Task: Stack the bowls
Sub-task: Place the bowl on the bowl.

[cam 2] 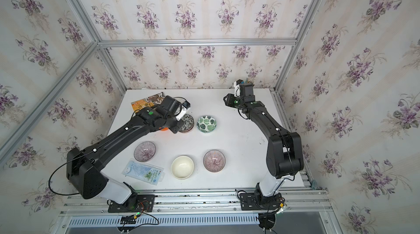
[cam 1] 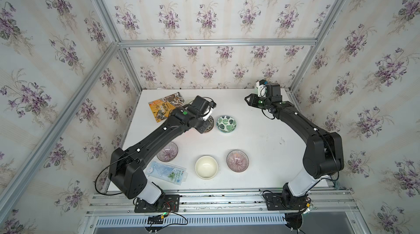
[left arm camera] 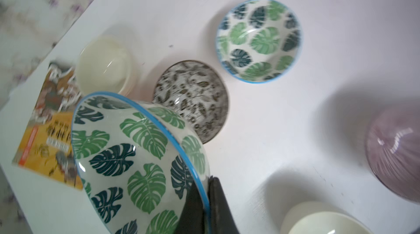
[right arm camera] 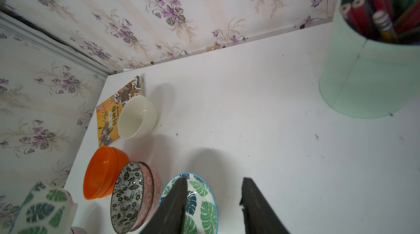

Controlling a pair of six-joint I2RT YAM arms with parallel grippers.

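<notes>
**A:** Bowls first: where do they sit on your screens?

**B:** My left gripper [left arm camera: 205,181] is pinched on the rim of a green leaf bowl [left arm camera: 136,153]. That bowl hangs tilted, close by the black-white leaf bowl [left arm camera: 193,101]. The other green leaf bowl [cam 1: 226,124] stands upright on the desk [cam 1: 261,153], just beside the black-white one.

**A:** And the rest?

**B:** From the right wrist I see the orange bowls [right arm camera: 102,171] nested together, right beside the black-white one. A cream bowl [right arm camera: 136,116] sits against the booklet [right arm camera: 109,116]. In both top views a second cream bowl [cam 1: 206,167] sits toward the front, between the two purple striped bowls [cam 1: 237,160], apart from each.

**A:** Right gripper?

**B:** My right gripper [right arm camera: 213,179] holds nothing. Its jaws stand partly apart, up near the pencil cup [right arm camera: 368,66].
</notes>
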